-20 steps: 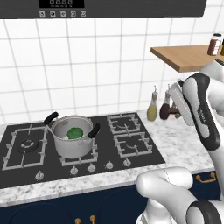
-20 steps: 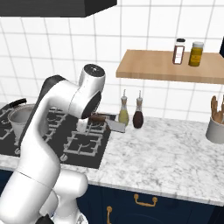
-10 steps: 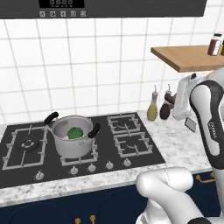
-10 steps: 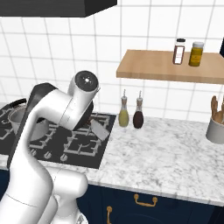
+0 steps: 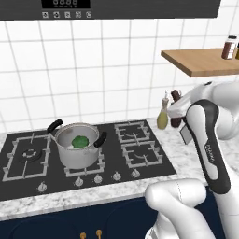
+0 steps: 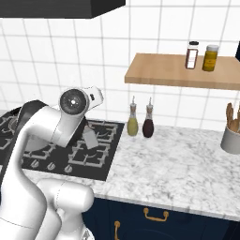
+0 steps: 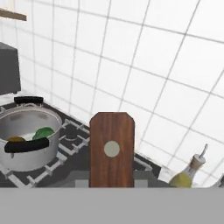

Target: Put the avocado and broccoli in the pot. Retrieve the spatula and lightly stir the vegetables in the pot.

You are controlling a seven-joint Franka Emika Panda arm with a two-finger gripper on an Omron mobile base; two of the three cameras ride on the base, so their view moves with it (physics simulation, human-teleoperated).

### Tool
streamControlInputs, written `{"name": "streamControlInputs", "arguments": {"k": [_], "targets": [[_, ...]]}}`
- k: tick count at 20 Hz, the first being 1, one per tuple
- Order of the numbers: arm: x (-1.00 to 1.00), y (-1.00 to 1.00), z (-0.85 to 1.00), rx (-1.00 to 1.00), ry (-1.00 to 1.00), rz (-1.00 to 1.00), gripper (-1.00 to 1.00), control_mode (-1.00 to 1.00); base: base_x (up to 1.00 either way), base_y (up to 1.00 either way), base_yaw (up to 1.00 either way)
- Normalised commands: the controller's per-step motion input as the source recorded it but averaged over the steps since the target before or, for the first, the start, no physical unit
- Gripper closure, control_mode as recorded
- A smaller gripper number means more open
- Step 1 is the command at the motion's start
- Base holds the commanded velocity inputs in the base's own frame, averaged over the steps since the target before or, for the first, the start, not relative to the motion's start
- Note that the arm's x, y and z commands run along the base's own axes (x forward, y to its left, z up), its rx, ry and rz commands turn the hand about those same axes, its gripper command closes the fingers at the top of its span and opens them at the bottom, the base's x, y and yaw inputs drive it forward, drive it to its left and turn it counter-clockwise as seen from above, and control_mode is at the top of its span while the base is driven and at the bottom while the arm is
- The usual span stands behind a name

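Gripper [image 7: 112, 183] fingers are clamping the brown-handled, grey-bladed spatula [image 7: 112, 151] in the hand view. Left base view: its blade [image 5: 185, 134] is peeking beside the arm, with bumpy green broccoli [image 5: 80, 142] sitting inside the shiny steel pot [image 5: 77, 147]. Right base view: the arm is hiding the pot.

Pot [image 5: 77, 150]: polished steel, glossy, with matt black handles. Spatula [image 7: 112, 149] handle: smooth brown wood grain; blade [image 5: 185, 136] flat grey metal. Tabletop [image 6: 178, 173]: veined white marble, semi-gloss. Hob [image 5: 149, 170]: glossy black glass, matt grates. Shelf [image 6: 178, 71]: light wood. Wall tiles [image 5: 93, 65]: glazed white.
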Motion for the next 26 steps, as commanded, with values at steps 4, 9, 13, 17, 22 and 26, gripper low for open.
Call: {"name": "streamControlInputs", "arguments": {"k": [4,9,13,17,22,26], "targets": [[0.0,-0.24,0.14,0.14,0.0,-0.13,1.0,-1.0,0.0,0.0,0.0],[0.0,0.0,0.0,0.01,0.0,0.0,1.0,1.0,0.0,0.49,0.0],[0.0,0.0,0.0,0.0,0.0,0.0,1.0,1.0,-0.01,1.0,0.0],[0.0,0.0,0.0,0.0,0.0,0.0,1.0,1.0,-0.05,1.0,0.0],[0.0,0.0,0.0,0.0,0.0,0.0,1.0,1.0,-0.06,0.93,-0.01],[0.0,0.0,0.0,0.0,0.0,0.0,1.0,1.0,-0.23,0.82,-0.04]]}}
